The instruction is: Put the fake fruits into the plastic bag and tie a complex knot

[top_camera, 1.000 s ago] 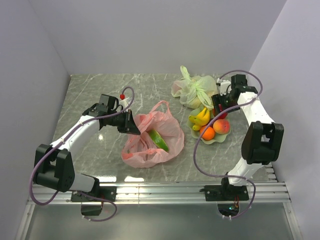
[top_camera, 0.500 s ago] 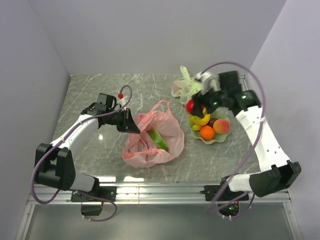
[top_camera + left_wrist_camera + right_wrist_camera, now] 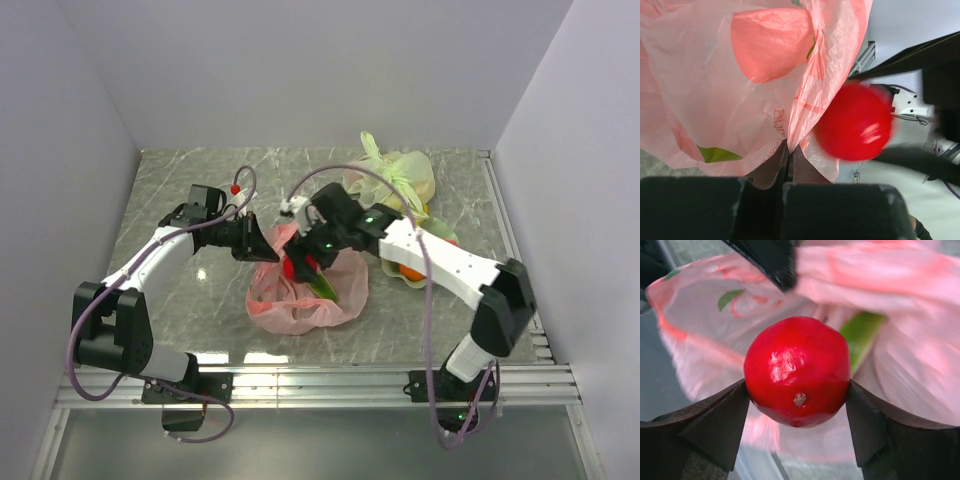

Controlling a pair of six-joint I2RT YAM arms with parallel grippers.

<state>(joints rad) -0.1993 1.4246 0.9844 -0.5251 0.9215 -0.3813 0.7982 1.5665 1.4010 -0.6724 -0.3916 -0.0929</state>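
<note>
here, the right gripper (image 3: 797, 407) has its two dark fingers (image 3: 715, 425) pressed against opposite sides of a small red fruit (image 3: 797, 367), round and glossy, gripping it in the air close to the plastic bag (image 3: 300, 312). the fruit sits at the side of the bag farthest from the arm bases. whether it hangs over the opening or just beside the rim cannot be told. outward from that gripper, the right wrist and white forearm slant away from the bag toward the right. the elbow is bent well clear of the bag, and the upper link drops to the base at the near edge of the table (image 3: 180, 180). the left gripper (image 3: 787, 157) is closed tight, pinching a fold of the bag's thin pink film at its left rim and lifting that edge. its arm runs back from the bag to the left, gently bent, down to its own base. inside the bag lies a long green piece (image 3: 326, 288), seen through the bag's open mouth. to the right of the bag, partly hidden under the right forearm, a plate (image 3: 412, 283) carries an orange (image 3: 410, 271). beyond the bag a knotted pale green bag (image 3: 400, 175) rests.
</note>
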